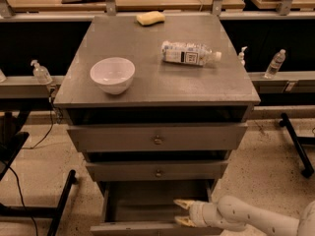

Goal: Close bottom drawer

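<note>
The bottom drawer (142,204) is the lowest of three grey drawers and stands pulled far out, its shallow grey box open to view; its front panel runs along the lower edge of the camera view. My gripper (183,213) reaches in from the lower right on a white arm (246,216). Its two pale fingertips (181,203) are spread apart, at the right side of the drawer just behind the front panel. Nothing is held between them.
The middle drawer (158,171) and top drawer (157,139) sit slightly out, each with a small knob. On the cabinet top (147,85) are a white bowl (112,74), a lying plastic bottle (189,53) and a yellow sponge (150,17). A black stand leg (61,200) is at the left.
</note>
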Tool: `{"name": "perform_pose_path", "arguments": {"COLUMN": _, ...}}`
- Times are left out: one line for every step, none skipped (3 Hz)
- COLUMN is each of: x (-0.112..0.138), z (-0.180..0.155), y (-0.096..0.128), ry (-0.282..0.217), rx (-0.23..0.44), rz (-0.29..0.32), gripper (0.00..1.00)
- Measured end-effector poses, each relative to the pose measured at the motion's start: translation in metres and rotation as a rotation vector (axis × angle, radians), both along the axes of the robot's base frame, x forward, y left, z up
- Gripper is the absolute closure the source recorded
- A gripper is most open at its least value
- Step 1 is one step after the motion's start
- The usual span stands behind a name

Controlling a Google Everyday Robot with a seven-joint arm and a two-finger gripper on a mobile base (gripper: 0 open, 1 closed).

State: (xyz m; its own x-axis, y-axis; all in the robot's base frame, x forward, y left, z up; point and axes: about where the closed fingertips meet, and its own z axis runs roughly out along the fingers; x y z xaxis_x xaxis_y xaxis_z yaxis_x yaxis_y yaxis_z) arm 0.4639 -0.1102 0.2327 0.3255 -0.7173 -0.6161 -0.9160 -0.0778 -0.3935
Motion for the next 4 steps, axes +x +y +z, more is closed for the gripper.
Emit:
{"name": "perform_pose_path", "arguments": {"x": -0.010, "z": 0.033, "y": 0.030, "ry": -0.021, "rx": 0.063, "rz": 0.064, "gripper": 0.33}}
{"name": "perform_pose_path", "arguments": {"x": -0.034, "z": 0.045, "y": 0.050, "ry": 0.005, "rx": 0.091, "rz": 0.112, "gripper": 0.50}}
{"name": "perform_pose_path", "arguments": {"x": -0.067, "z": 0.030, "y": 0.051, "ry": 0.090, "rx": 0.095, "rz": 0.090, "gripper": 0.80}}
{"name": "perform_pose_path", "arguments": {"x": -0.080, "z": 0.009, "y": 0.038, "ry": 0.114, "rx": 0.101, "rz": -0.038, "gripper": 1.00}}
